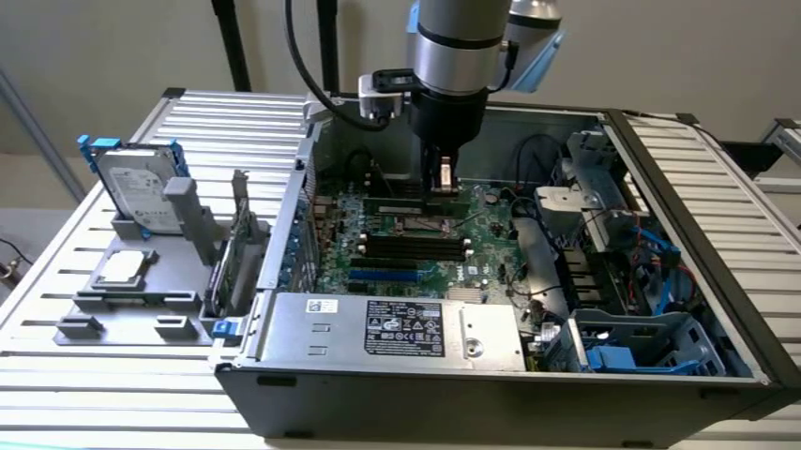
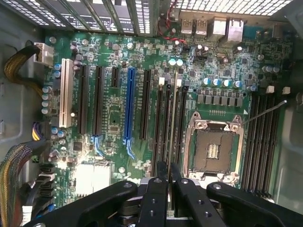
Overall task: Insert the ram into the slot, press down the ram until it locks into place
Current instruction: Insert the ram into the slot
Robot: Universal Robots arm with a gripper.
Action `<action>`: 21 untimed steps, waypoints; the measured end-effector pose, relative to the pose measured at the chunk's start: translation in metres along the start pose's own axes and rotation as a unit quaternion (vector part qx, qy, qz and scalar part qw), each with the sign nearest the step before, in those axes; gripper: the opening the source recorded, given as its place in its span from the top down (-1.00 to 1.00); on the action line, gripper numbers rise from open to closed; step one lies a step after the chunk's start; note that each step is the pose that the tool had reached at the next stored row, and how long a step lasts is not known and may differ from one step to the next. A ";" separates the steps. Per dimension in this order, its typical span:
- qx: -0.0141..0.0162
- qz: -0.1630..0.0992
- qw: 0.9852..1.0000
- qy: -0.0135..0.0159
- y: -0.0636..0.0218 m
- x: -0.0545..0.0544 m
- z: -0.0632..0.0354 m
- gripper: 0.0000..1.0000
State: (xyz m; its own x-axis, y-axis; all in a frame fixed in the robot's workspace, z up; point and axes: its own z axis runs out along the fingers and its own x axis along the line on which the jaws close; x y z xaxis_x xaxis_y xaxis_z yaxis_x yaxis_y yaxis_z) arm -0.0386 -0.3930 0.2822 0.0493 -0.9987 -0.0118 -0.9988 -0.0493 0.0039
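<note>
**A:** Take the exterior view first. Where is the arm?
**B:** Its gripper (image 1: 441, 186) hangs low inside the open case (image 1: 501, 389), over the motherboard (image 1: 328, 255). It is on the camera's side of the processor socket (image 1: 423, 223). The power supply (image 1: 400, 328) sits by the near wall, well apart from it.
**A:** And the ram?
**B:** From that angle it shows as a green strip by the fingertips. The wrist view shows it too. The two black fingers (image 2: 156, 194) stand narrow, closed on the ram (image 2: 173, 113), which appears edge-on as a thin pale line running away from them.
**A:** Over which slot?
**B:** It is among the black memory slots (image 2: 162, 118), between the processor socket and the blue slot (image 2: 129, 104). The line runs along them, slightly slanted. Whether its lower edge touches a slot cannot be told.
**A:** So which step is in hand?
**B:** Judging from this, the insertion. The stick is gripped and lined up, and nothing shows it locked.
**A:** What does seating it call for?
**B:** Probably keeping the edge true to one slot along its whole length, then a straight, even push. A tilt could jam one end or drop it into the neighbouring slot.
</note>
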 end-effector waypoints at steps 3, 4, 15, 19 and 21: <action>0.000 0.000 1.000 0.000 0.0000 0.000 0.0054 0.73; 0.000 0.001 1.000 0.000 0.0000 0.000 0.0074 0.73; 0.002 0.001 1.000 0.000 -0.0001 0.000 0.0273 0.73; 0.002 0.001 1.000 0.001 -0.0005 0.000 0.0335 0.73; 0.002 0.001 1.000 0.002 -0.0016 0.000 0.0353 0.73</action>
State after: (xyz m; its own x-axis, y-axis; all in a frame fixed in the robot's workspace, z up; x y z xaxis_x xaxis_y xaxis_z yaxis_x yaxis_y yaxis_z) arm -0.0372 -0.3930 0.2469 0.0478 -0.9988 -0.0087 -0.9989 -0.0478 -0.0007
